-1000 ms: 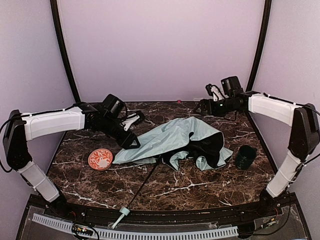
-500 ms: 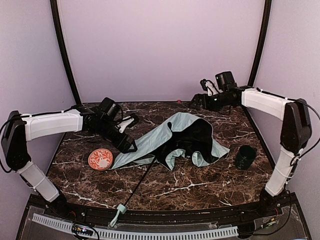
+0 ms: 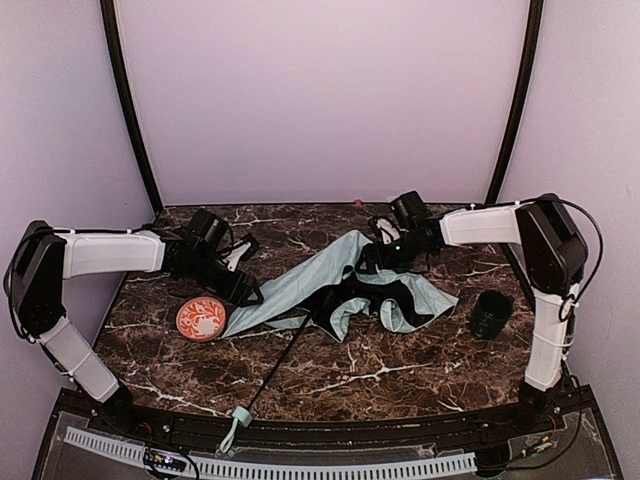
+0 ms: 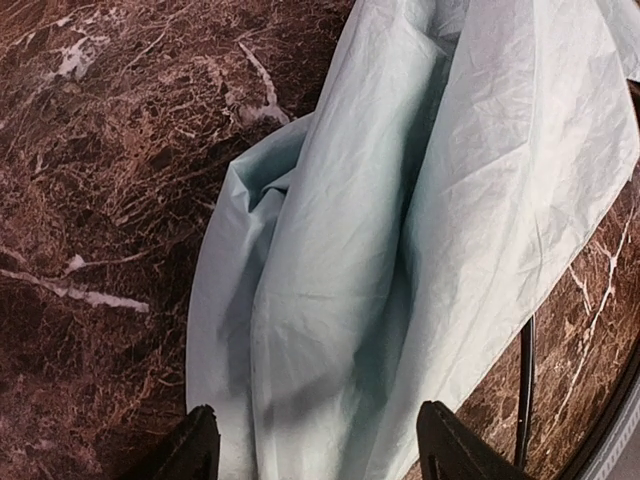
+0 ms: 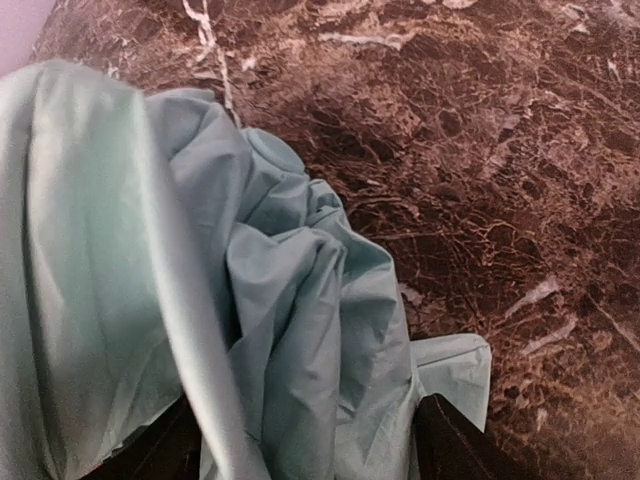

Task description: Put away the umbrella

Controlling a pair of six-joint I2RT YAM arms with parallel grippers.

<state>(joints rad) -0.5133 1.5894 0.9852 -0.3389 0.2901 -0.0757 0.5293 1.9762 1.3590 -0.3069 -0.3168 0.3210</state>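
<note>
The umbrella (image 3: 300, 285) lies collapsed across the middle of the tabletop (image 3: 400, 370). Its thin shaft (image 3: 285, 365) runs toward 7 o'clock, ending in the handle (image 3: 240, 422) at the near edge. At the fabric's 9 o'clock tip I have my left fingers (image 4: 195, 450) spread astride a fold. At its 1 o'clock side my right fingers (image 5: 445, 445) are spread around bunched fabric. An orange plate (image 3: 201, 318) sits at 9 o'clock and a dark cup (image 3: 490, 314) at 3 o'clock.
</note>
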